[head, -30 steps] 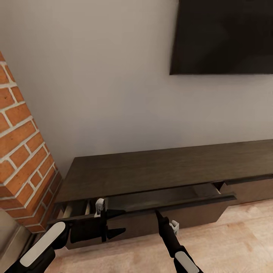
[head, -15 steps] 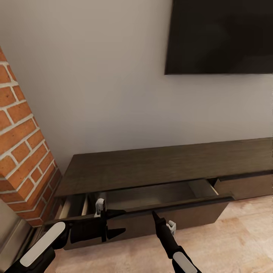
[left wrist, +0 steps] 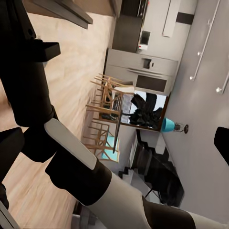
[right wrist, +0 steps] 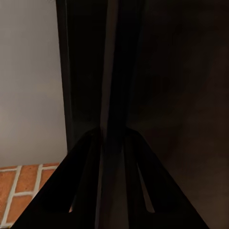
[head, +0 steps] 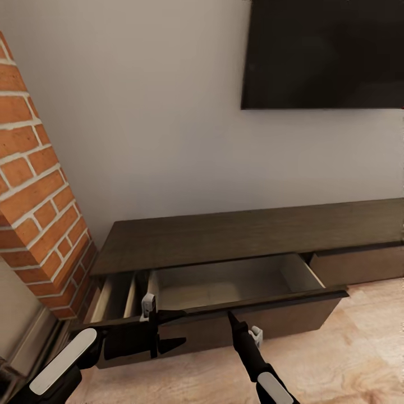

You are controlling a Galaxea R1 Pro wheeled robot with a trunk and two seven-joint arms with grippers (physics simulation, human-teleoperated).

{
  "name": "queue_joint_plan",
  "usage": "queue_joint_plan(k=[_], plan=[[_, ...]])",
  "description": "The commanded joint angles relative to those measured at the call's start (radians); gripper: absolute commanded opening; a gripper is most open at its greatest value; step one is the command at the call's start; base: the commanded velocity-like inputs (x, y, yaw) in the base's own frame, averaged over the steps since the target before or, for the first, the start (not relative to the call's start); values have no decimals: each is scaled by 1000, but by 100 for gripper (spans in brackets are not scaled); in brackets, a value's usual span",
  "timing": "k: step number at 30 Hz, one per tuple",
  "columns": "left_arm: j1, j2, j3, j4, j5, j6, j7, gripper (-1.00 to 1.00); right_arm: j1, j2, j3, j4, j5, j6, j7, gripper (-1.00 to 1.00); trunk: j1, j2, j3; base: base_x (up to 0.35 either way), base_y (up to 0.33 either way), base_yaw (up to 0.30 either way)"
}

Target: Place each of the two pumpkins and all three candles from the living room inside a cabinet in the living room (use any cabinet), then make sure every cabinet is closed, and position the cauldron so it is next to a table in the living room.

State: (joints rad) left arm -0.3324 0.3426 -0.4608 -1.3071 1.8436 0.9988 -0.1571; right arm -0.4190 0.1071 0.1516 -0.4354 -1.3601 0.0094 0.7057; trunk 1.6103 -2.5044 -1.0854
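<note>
Cabinet (head: 247,235): long, low, dark-brown wood unit against the pale wall, below a black wall screen (head: 325,53); flat handle-less fronts.
Pull-out drawer (head: 224,283): drawn out from the cabinet's left half toward the robot; interior bare and grey-brown; the front panel (head: 269,314) runs along its near edge. A closed front sits flush at the cabinet's right end.
Brick column (head: 39,196): red brick with pale mortar, standing at the cabinet's left end, just beside it.
Floor (head: 348,359): light wood boards in front of the cabinet.
Left arm: enters from the lower left corner of the head view, white forearm casing, black wrist, reaching level to the right along the drawer front.
Left gripper (head: 171,328): jaws apart, two black fingers pointing right, one above the other, beside the drawer's front panel; holding nothing.
Right arm: rises from the bottom edge of the head view, slim and black, angled up and slightly left.
Right gripper (head: 230,317): tip at the top edge of the front panel; in the right wrist view the jaws (right wrist: 113,138) are clamped on that dark edge.
</note>
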Motion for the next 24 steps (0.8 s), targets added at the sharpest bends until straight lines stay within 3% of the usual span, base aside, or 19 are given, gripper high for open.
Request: queue_joint_plan(k=[1, 8, 24], plan=[[0, 1, -1, 0, -7, 0, -10, 100, -1, -1, -37, -16, -28, 3, 11, -100, -1, -1, -1, -194, 0, 0], [0, 1, -1, 0, -7, 0, -10, 100, -1, -1, -37, -16, -28, 3, 11, -100, -1, -1, -1, -148, 0, 0], [0, 1, -2, 0, -7, 0, -10, 100, -1, -1, -37, -15, -28, 6, 11, -100, -1, -1, -1, -34, 0, 0]])
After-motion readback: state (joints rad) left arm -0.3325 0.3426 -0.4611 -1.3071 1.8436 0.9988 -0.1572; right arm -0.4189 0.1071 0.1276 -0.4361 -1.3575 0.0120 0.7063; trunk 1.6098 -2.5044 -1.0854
